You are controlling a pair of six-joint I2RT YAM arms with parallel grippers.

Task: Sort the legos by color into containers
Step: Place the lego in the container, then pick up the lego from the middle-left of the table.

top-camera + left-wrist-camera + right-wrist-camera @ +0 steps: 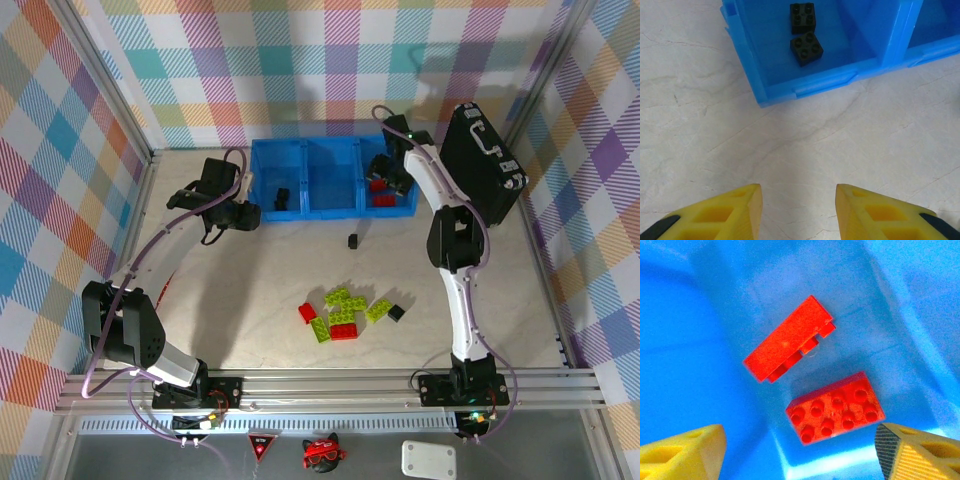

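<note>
Over two red legos (pixel 835 412), right tool (pixel 797 442) gapes empty.

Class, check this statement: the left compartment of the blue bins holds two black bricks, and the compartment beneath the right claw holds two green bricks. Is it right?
Not quite. The two bricks beneath the right claw are red, not green, as the right wrist view shows. The left compartment of the blue bins does hold two black bricks.

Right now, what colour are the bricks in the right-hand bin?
Red. The two bricks show best in the right wrist view.
</note>
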